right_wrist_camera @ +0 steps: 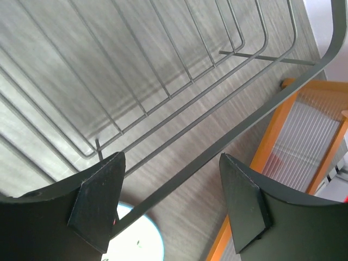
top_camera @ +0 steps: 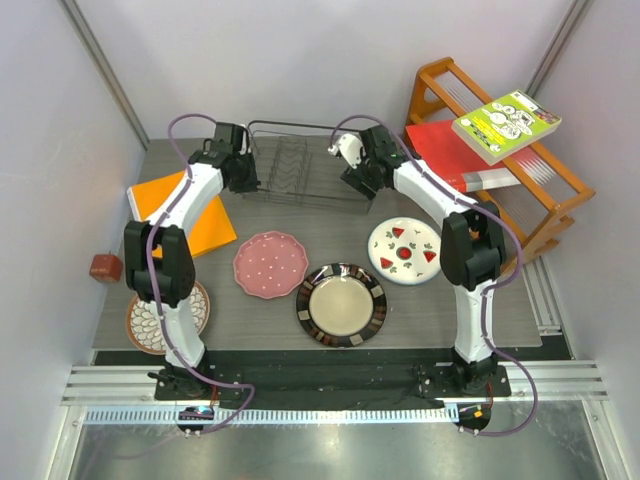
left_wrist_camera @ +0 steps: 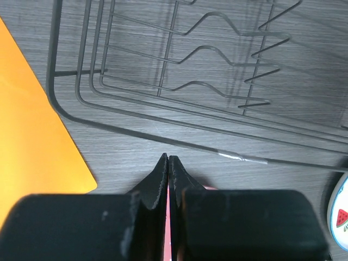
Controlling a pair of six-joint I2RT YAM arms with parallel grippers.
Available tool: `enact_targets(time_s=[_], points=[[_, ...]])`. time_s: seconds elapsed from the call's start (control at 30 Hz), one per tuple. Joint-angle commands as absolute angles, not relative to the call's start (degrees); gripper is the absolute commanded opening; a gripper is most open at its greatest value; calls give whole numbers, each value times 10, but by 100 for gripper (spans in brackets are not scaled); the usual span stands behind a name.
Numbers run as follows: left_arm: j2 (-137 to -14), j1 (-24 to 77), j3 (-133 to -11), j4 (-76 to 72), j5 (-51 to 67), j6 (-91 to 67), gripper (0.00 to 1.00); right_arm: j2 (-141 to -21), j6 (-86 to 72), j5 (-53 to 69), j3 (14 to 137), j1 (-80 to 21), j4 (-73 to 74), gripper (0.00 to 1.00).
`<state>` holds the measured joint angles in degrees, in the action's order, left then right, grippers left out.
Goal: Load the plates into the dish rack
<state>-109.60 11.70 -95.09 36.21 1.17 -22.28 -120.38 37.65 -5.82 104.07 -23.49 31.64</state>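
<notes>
The black wire dish rack (top_camera: 290, 160) stands empty at the back centre of the table. My left gripper (top_camera: 243, 172) is shut and empty at the rack's left end; in the left wrist view its tips (left_wrist_camera: 168, 159) hover just in front of the rack's rim (left_wrist_camera: 239, 158). My right gripper (top_camera: 357, 178) is open at the rack's right end, and the rim (right_wrist_camera: 217, 150) runs between its fingers (right_wrist_camera: 171, 160). All plates lie flat on the table: pink (top_camera: 270, 264), dark-rimmed (top_camera: 341, 304), white with fruit (top_camera: 404, 250), and the brown-rimmed petal one (top_camera: 150, 322), partly under the left arm.
An orange wooden shelf rack (top_camera: 545, 200) with a red book and a green book stands at the back right, close to the right arm. An orange folder (top_camera: 195, 215) lies at the left, beside the dish rack. A small red-brown block (top_camera: 105, 267) sits off the table's left edge.
</notes>
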Motion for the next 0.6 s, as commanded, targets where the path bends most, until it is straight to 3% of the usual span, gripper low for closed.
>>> enact_targets(time_s=[0.0, 0.57], points=[[-1035, 117, -950, 339, 16, -200, 0, -1143, 383, -68, 1002, -259, 323, 76], [-933, 105, -834, 395, -33, -207, 0, -1172, 308, -45, 1051, -393, 364, 76]])
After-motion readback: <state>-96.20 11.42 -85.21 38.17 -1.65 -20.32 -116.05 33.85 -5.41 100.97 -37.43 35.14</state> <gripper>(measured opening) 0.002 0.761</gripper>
